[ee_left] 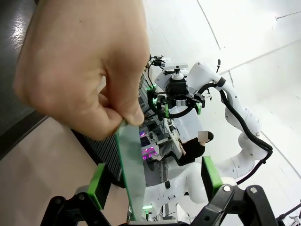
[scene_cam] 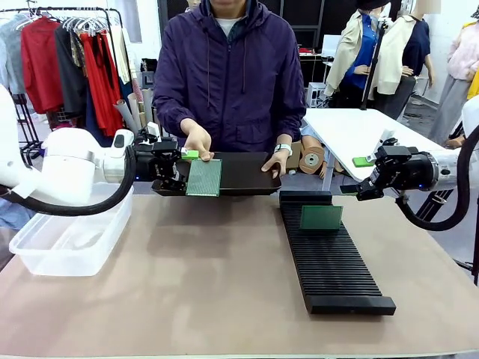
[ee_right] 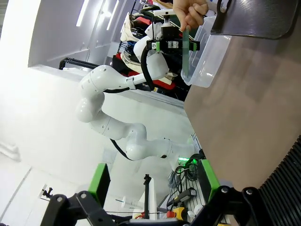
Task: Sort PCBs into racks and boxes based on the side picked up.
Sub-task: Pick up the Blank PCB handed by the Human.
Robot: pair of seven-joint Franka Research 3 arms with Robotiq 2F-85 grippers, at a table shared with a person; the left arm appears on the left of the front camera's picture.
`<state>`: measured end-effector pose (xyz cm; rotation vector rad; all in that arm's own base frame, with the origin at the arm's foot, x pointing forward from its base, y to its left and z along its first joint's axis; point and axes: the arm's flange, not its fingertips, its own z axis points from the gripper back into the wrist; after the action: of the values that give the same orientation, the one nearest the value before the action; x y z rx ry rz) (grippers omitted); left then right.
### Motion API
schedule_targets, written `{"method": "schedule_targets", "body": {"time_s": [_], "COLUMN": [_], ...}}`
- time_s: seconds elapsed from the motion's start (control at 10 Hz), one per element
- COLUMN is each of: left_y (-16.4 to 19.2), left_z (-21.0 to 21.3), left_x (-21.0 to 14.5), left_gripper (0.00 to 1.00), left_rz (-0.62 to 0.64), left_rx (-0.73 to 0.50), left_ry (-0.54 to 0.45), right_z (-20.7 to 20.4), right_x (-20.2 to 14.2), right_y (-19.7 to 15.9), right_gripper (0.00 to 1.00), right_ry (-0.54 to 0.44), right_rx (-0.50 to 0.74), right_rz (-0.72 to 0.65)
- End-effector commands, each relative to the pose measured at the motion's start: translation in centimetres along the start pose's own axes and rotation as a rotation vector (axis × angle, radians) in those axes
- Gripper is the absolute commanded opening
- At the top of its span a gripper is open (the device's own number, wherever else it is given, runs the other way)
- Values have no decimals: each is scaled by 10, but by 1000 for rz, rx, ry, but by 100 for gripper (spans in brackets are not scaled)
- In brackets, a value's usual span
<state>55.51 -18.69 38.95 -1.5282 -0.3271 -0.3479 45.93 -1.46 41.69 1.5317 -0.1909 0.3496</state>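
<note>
A person's hand [scene_cam: 198,142] holds a dotted green PCB [scene_cam: 203,177] upright by its top edge, in front of a flat black tray [scene_cam: 251,173]. My left gripper [scene_cam: 183,170] is open around it. In the left wrist view the PCB [ee_left: 131,174] stands edge-on between the green pads [ee_left: 97,186], closer to the left pad, with gaps on both sides. Another PCB [scene_cam: 321,217] stands in the far end of the long black rack [scene_cam: 333,265]. My right gripper [scene_cam: 365,185] hovers open and empty right of the rack's far end. The clear box [scene_cam: 71,238] sits at the left.
The person's other hand [scene_cam: 275,161] steadies the tray at the table's far edge. The right wrist view looks across the table at the left arm, the hand-held PCB [ee_right: 186,52], the box [ee_right: 207,59] and a corner of the rack [ee_right: 287,174].
</note>
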Motion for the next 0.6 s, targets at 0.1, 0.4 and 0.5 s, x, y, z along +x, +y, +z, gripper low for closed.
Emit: {"method": "schedule_targets", "body": {"time_s": [0.1, 0.4, 0.5], "left_y": [4, 9, 10], "left_z": [-3, -5, -7], "left_x": [-4, -10, -10], "left_gripper": [90, 50, 32], "left_rz": [-51, -109, -134], "left_rx": [7, 17, 17], "left_ry": [-36, -12, 7], "right_z": [-2, -2, -2], "right_x": [2, 2, 2], "right_y": [1, 1, 1], "right_gripper": [100, 100, 100], "right_ry": [4, 4, 4], "right_rx": [-12, -12, -12], "right_rz": [5, 5, 5]}}
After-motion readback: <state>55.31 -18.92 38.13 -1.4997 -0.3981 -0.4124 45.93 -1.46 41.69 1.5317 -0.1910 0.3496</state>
